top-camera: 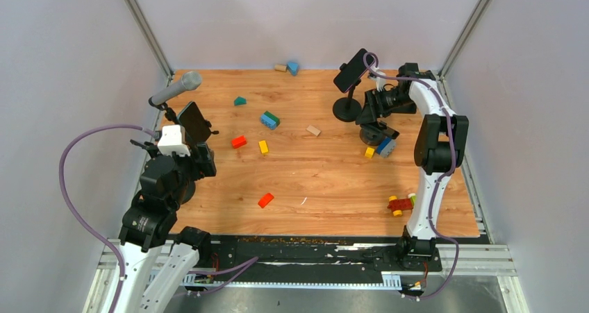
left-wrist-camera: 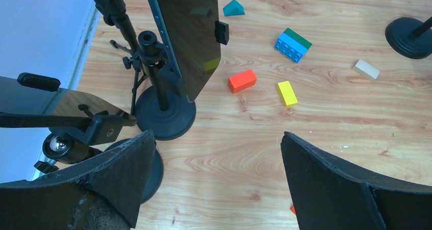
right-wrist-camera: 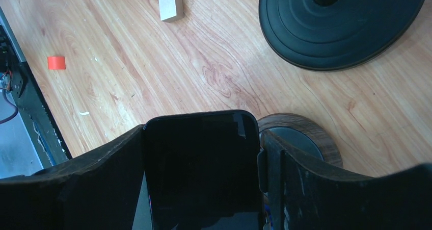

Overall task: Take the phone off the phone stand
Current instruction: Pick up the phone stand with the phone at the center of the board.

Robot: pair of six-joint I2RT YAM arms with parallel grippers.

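Wood-grain tabletop (top-camera: 326, 181) is filling a booth of pale grey walls (top-camera: 305, 14). Metal frame posts (top-camera: 144, 25) are running up the back corners. A black strip (top-camera: 305, 247) is lying along the near edge, where the arm bases are sitting. Fine white scuffs are showing on the boards in the wrist views.

Right gripper (right-wrist-camera: 202, 133) is reaching down over the far right part of the table. The phone (right-wrist-camera: 201, 174), dark screen up, is filling the gap between its fingers (right-wrist-camera: 102, 179). Both long edges are lying against the finger faces, with no gap showing. The phone stand (right-wrist-camera: 318, 141), a round base with a wood-look rim, is sitting just under the phone's edge. Whether the phone is resting in its cradle cannot be told. A larger black base (right-wrist-camera: 341, 26) is standing just beyond, and in the top view it is carrying a second phone (top-camera: 352, 70) tilted on a post.

Left gripper (left-wrist-camera: 216, 141) is hanging wide open over bare wood at the left side, holding nothing. Just beside it a third phone (left-wrist-camera: 188, 36) is standing clamped on a black stand (left-wrist-camera: 165, 115), with a microphone (top-camera: 177, 89) behind.

Small pieces are lying scattered mid-table: red block (top-camera: 238, 141), yellow block (top-camera: 263, 147), blue-and-green brick (top-camera: 269, 120), tan block (top-camera: 314, 130).
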